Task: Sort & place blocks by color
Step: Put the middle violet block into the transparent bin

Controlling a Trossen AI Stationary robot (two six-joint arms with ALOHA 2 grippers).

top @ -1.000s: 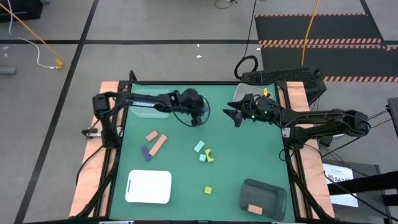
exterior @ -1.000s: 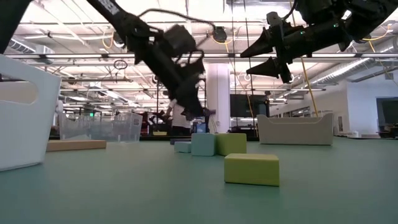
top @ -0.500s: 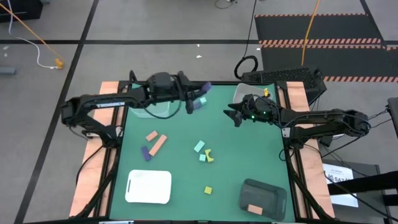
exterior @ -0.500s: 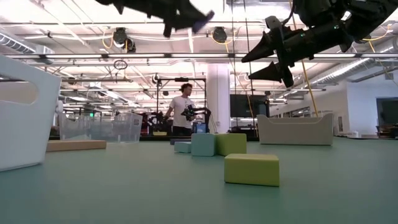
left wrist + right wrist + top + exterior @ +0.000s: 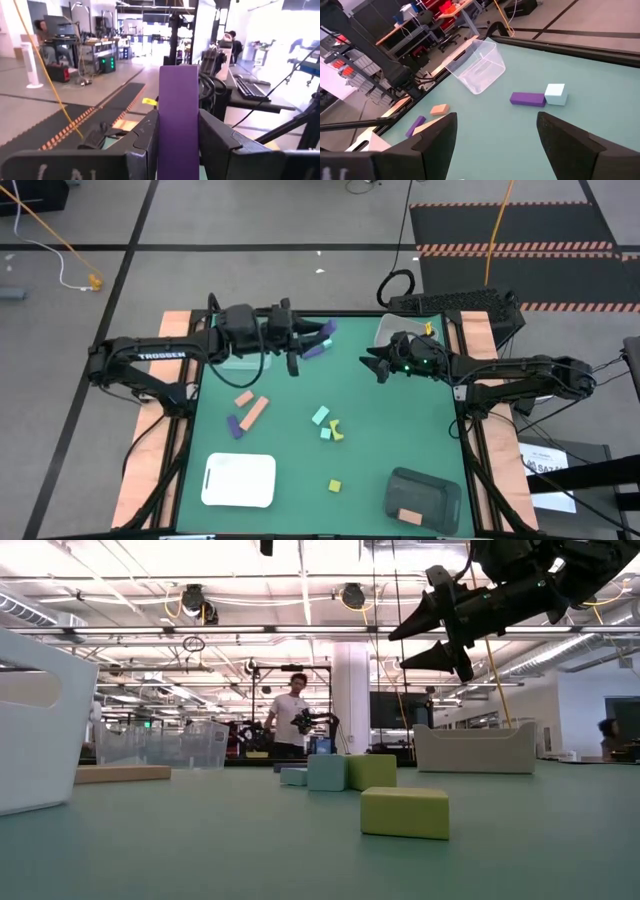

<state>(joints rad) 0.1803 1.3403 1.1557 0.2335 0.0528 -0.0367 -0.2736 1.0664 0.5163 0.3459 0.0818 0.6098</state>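
My left gripper [image 5: 306, 346] is high over the far middle of the green mat, shut on a purple bar [image 5: 322, 339] that also fills the left wrist view [image 5: 178, 95]. My right gripper [image 5: 373, 365] hangs open and empty in the air at the far right [image 5: 402, 646]. On the mat lie a salmon block [image 5: 243, 397], a salmon bar [image 5: 257, 412], a purple block [image 5: 235, 426], two mint blocks [image 5: 320, 416], a yellow arch [image 5: 337, 430] and a yellow cube [image 5: 335, 485]. The right wrist view shows a purple bar [image 5: 527, 99] beside a pale cube [image 5: 555, 94]. My left gripper pinches the purple bar's two long sides [image 5: 165, 130] between its two fingers. The bar stands upright, crosswise to the fingers, between their tips [image 5: 326, 334]. The fingers point about level toward the table's right. The bar is lifted clear of the mat.
A clear tub [image 5: 243, 358] stands under my left arm, and another [image 5: 392, 330] at the far right. A white tray [image 5: 239, 480] is at the near left. A dark tray [image 5: 424, 492] at the near right holds a salmon block [image 5: 409, 514]. A person [image 5: 292, 720] stands beyond the table.
My left gripper has risen from just above the mat's middle, out of the low view, and moved toward the far side, turning to point toward the right. The purple bar has gone up with it, clear of the mat. My right arm has kept still.
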